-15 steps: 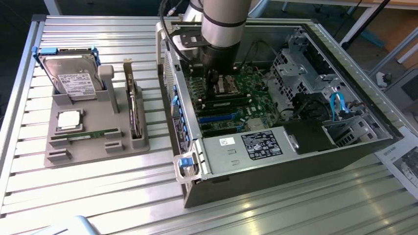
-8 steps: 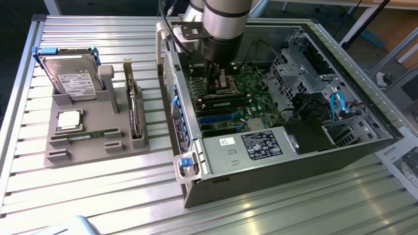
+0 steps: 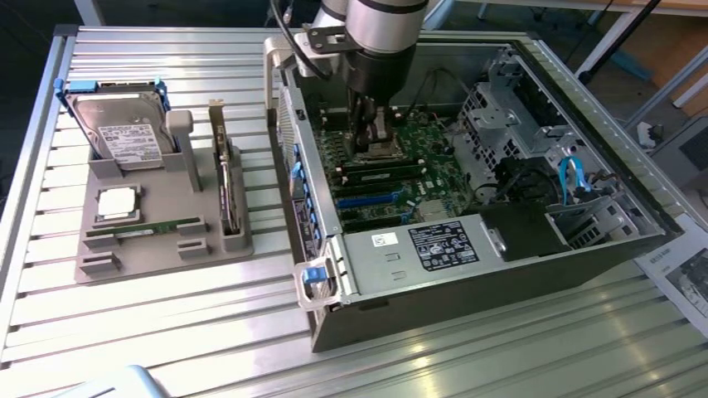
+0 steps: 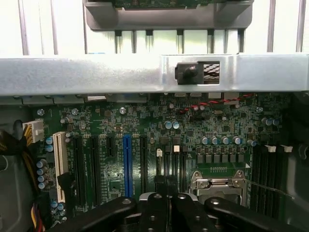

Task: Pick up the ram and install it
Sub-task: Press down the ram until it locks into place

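Green thin ram (image 3: 149, 225) (narrow stick) lies in grey holder (image 3: 166, 249).

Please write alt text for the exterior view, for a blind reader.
The robot arm's gripper, shut, reaches down into an open computer case above the motherboard. On the exterior view's left, the ram lies in a grey holder with a hard drive.

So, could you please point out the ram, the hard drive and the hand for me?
ram (image 3: 155, 226): exterior view, middle of the green stick lying in the grey holder.
hard drive (image 3: 129, 139): exterior view, its white label.
hand (image 4: 166, 205): wrist view, between the dark fingertips over the motherboard.
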